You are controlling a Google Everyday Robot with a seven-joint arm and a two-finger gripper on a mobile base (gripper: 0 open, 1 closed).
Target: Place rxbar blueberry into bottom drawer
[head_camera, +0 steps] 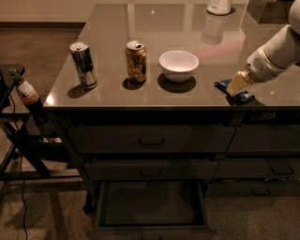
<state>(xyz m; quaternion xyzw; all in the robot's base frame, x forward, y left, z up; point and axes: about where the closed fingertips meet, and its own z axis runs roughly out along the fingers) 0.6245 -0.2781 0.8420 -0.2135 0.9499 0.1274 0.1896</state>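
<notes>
The rxbar blueberry (244, 96) is a small flat dark-blue wrapper lying on the counter top (140, 28), near its front edge at the right. My gripper (236, 84) comes in from the right on a white arm and its cream tips grip the bar, hiding its middle. The bottom drawer (152, 229) is pulled open below the counter front, lowest of three, with a flat dark empty interior. It sits left of and well below the bar.
A blue-silver can (83, 65), an orange can (136, 61) and a white bowl (178, 65) stand in a row on the counter left of the bar. A white container (219, 5) stands at the back. Two handled drawers (150, 139) are closed. A bottle (27, 91) sits on a stand at the left.
</notes>
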